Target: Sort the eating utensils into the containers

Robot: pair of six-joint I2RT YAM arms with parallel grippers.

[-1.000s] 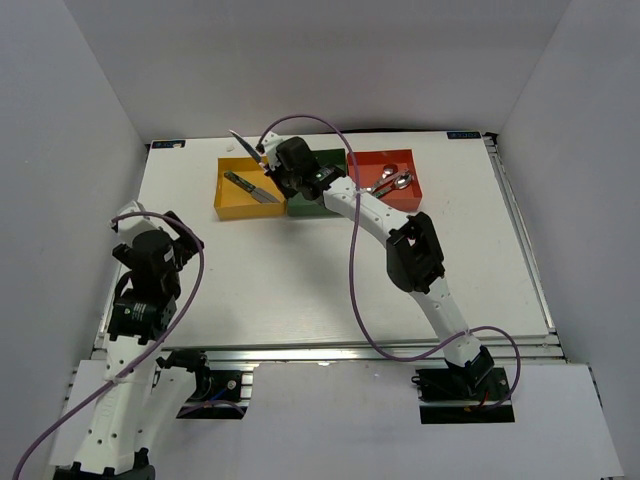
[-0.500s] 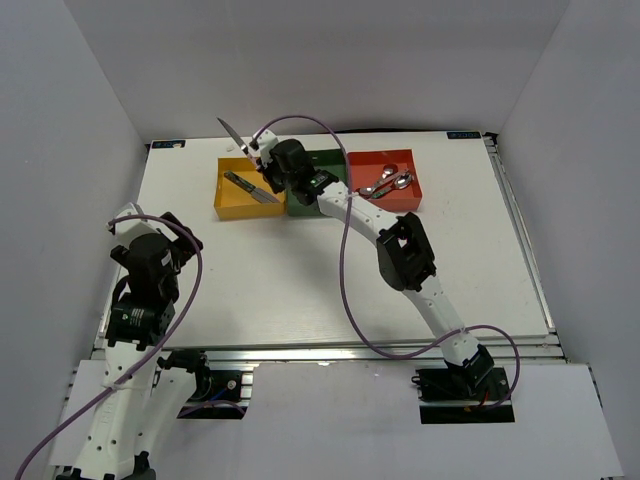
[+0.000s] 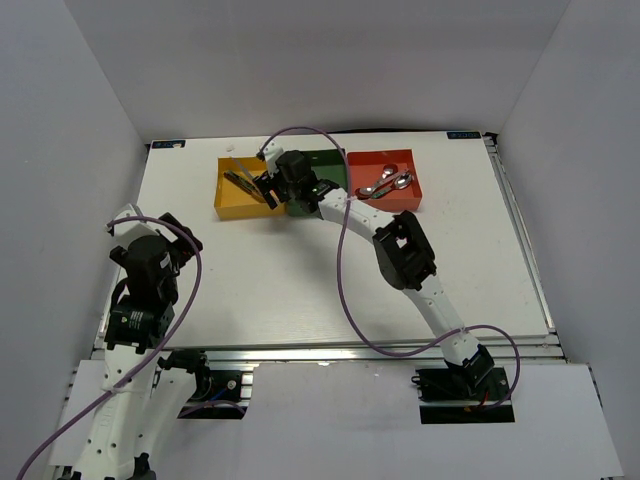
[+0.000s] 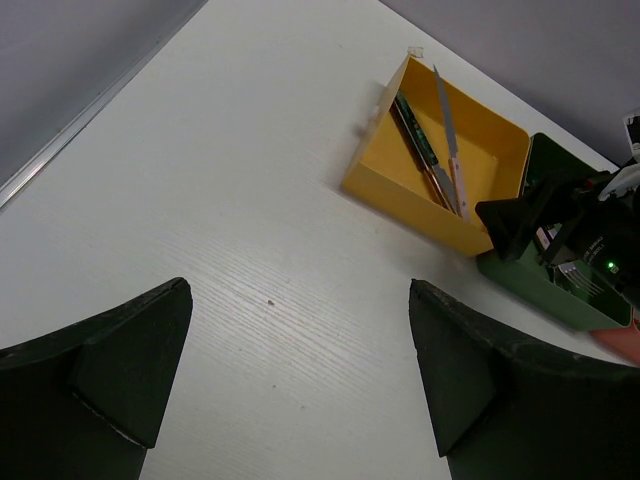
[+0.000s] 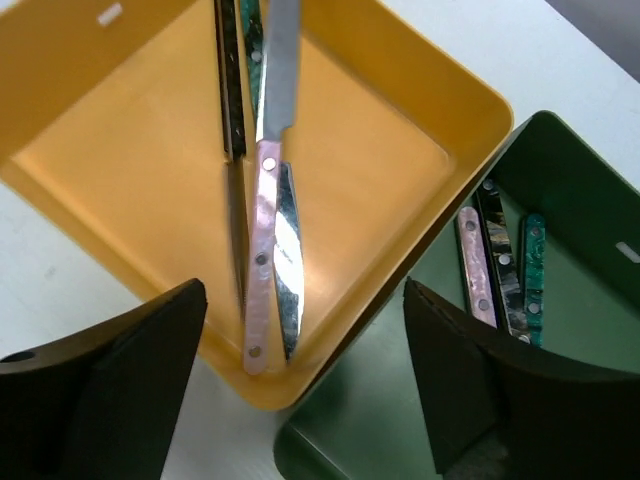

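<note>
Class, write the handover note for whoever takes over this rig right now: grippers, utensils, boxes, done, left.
Left gripper: open, empty, over bare table.
Right gripper: open, above yellow box; holds nothing.
Yellow box: knives, pink-handled one on top. Green box: three handles, heads hidden. Red box: spoons.
Done: no loose utensil visible on the table.
Left: probably only retracting the arms.
</note>
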